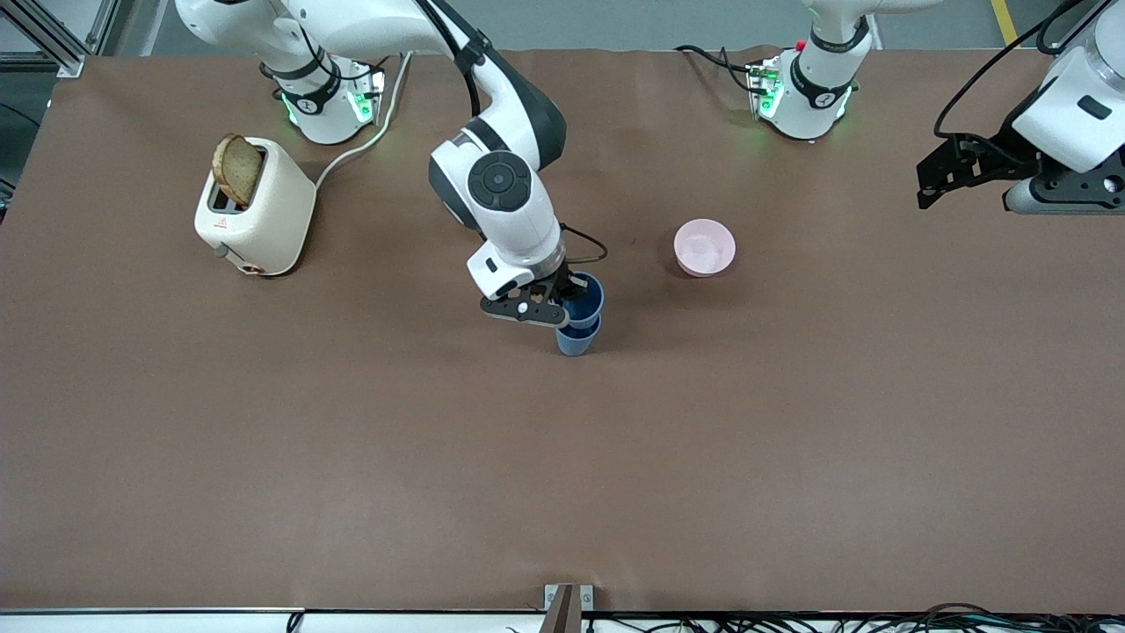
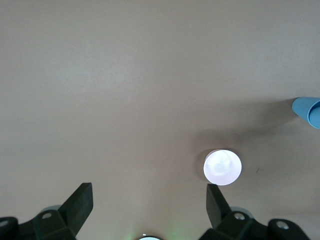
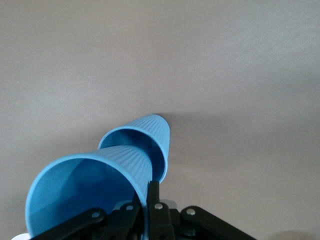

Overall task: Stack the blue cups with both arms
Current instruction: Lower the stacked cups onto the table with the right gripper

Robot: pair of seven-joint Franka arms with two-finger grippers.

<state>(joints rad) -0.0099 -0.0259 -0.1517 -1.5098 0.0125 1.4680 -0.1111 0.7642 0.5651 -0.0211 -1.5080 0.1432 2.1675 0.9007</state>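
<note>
We see the right pincer (image 1: 573, 301) at mid-desk, closed on the rim wall of the upper small blue ribbed plastic cup (image 1: 584, 301); in the right wrist view one finger (image 3: 152, 200) sits outside the wall of that upper cup (image 3: 85, 187), the other side is hidden. The held cup's base sits in the mouth of the lower blue ribbed plastic cup (image 1: 577, 339), which stands on the brown desk (image 1: 562, 457), nearer to the front camera than the held one. In the right wrist view the lower cup (image 3: 150, 137) shows its open rim around the upper cup's base; how deep it is nested we cannot tell.

The left pincer (image 1: 954, 171) waits up in the air over the left arm's end of the desk, fingers spread wide, holding nothing; the left wrist view shows both fingertips (image 2: 80, 202) well apart over bare desk.

A small round pink plastic bowl (image 1: 704, 247) sits on the desk, toward the left arm's end from the cups and a little farther from the camera. A cream toaster (image 1: 255, 208) with a slice of brown bread (image 1: 237, 169) poking out stands toward the right arm's end.
</note>
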